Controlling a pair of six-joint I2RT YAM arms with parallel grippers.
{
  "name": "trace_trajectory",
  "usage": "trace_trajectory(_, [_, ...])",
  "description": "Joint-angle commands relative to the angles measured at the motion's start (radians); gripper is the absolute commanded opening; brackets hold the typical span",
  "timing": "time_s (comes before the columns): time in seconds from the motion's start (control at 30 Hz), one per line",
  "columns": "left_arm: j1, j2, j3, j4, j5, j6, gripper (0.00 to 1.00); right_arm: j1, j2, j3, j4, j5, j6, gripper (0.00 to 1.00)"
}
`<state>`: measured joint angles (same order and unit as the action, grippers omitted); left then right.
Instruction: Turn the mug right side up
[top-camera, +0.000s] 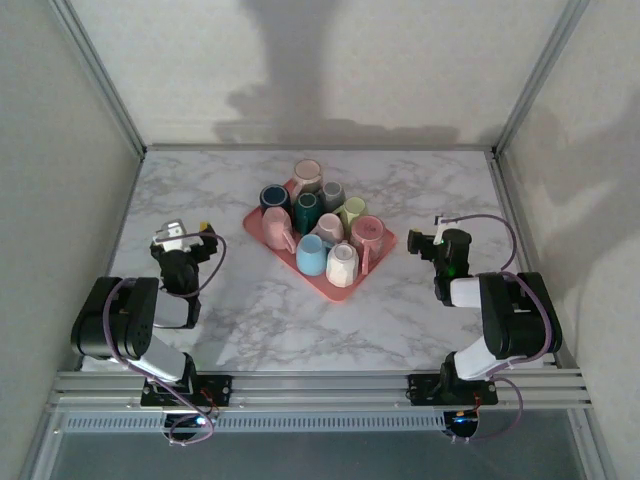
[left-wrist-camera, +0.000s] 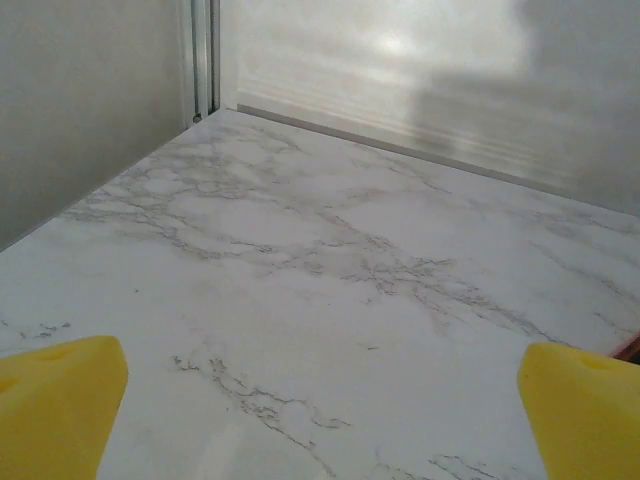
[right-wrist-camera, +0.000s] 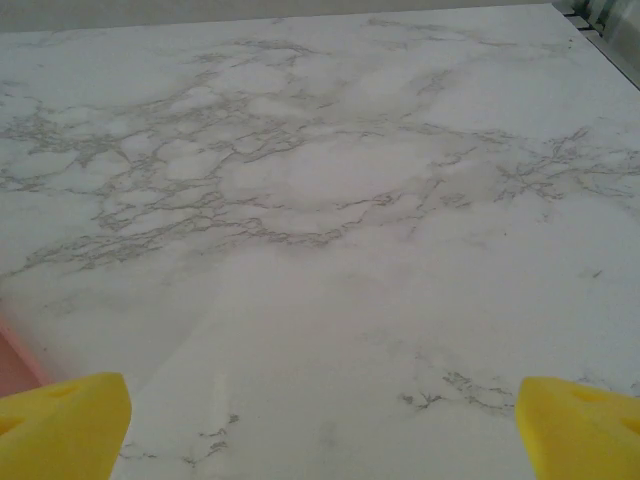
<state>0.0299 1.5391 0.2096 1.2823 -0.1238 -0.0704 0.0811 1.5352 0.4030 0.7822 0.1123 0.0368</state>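
Several mugs in pink, blue, teal, grey, green and white crowd a pink tray (top-camera: 380, 262) in the middle of the marble table. The dark blue mug (top-camera: 274, 197) and a pink mug (top-camera: 367, 233) show open mouths. The light blue mug (top-camera: 312, 253) and the white mug (top-camera: 342, 264) show rounded closed sides. My left gripper (top-camera: 188, 236) (left-wrist-camera: 320, 410) rests left of the tray, open, its yellow fingertips (left-wrist-camera: 55, 400) wide apart over bare marble. My right gripper (top-camera: 437, 240) (right-wrist-camera: 320, 430) sits right of the tray, open as well, with nothing between its fingertips (right-wrist-camera: 580, 425).
Grey walls with metal posts close in the table on the left, right and back. A sliver of the tray's edge (left-wrist-camera: 630, 345) (right-wrist-camera: 15, 360) shows at the side of each wrist view. Bare marble lies between each gripper and the tray.
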Motion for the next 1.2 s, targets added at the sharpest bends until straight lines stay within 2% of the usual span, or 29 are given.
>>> trace_trajectory(0.0, [0.008,-0.004,0.008,0.023,0.014,0.003,0.99,-0.004,0.0,-0.007,0.036,0.02,-0.01,0.99])
trace_trajectory(0.43, [0.008,-0.003,0.007,0.022,0.013,0.003,1.0,-0.003,0.0,-0.007,0.035,0.02,-0.012,0.99])
trace_trajectory(0.57, [0.009,-0.004,0.008,0.022,0.014,0.002,1.0,-0.02,-0.002,0.004,0.012,-0.058,-0.023,0.99])
trace_trajectory(0.8, [0.006,-0.009,0.003,0.028,-0.004,0.0,1.0,-0.021,-0.006,0.005,0.008,-0.069,-0.023,0.97])
trace_trajectory(0.87, [0.007,-0.059,0.004,-0.01,-0.063,-0.024,1.0,-0.021,-0.052,0.047,-0.087,-0.065,-0.02,0.96])
trace_trajectory(0.93, [0.0,-0.126,0.001,-0.061,-0.063,-0.015,1.0,-0.022,-0.129,0.108,-0.241,-0.049,-0.016,0.96])
trace_trajectory(1.0, [-0.008,-0.197,0.002,-0.117,-0.076,-0.011,0.99,-0.021,-0.2,0.136,-0.319,-0.047,-0.016,0.96])
trace_trajectory(1.17, [-0.012,-0.386,0.043,-0.343,-0.084,-0.041,0.99,-0.02,-0.356,0.245,-0.583,-0.098,0.008,0.94])
